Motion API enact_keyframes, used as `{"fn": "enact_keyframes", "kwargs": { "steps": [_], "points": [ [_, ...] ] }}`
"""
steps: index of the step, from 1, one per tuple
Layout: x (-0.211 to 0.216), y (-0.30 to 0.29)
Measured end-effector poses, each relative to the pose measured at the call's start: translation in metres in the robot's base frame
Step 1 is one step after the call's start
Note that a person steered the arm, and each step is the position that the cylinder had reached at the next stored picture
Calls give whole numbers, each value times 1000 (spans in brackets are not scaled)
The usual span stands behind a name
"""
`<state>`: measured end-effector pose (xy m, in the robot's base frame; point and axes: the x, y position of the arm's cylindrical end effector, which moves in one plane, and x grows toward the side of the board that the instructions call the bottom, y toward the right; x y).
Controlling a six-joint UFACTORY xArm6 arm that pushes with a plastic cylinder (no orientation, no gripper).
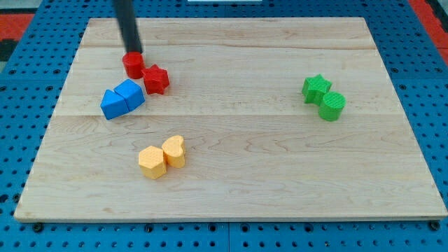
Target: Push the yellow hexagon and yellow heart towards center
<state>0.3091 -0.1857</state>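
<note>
The yellow hexagon [151, 162] and the yellow heart [174, 150] sit touching each other on the wooden board, left of centre and toward the view's bottom. My tip [132, 54] is at the upper left, right at the top edge of a red round block [133, 65]. It is far above the yellow pair, with the blue blocks in between.
A red star [156, 79] touches the red round block. Two blue blocks [122, 99] lie just below them. A green star [316, 88] and a green round block [332, 106] sit at the right. The wooden board [280, 175] rests on a blue pegboard.
</note>
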Motion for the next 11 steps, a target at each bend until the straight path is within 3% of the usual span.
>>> {"fn": "enact_keyframes", "kwargs": {
  "steps": [1,2,3,4,7,8,9,11],
  "points": [
    [25,1],
    [-8,51],
    [-24,175],
    [26,189],
    [194,-27],
    [244,-55],
    [257,-7],
    [234,104]
  ]
}}
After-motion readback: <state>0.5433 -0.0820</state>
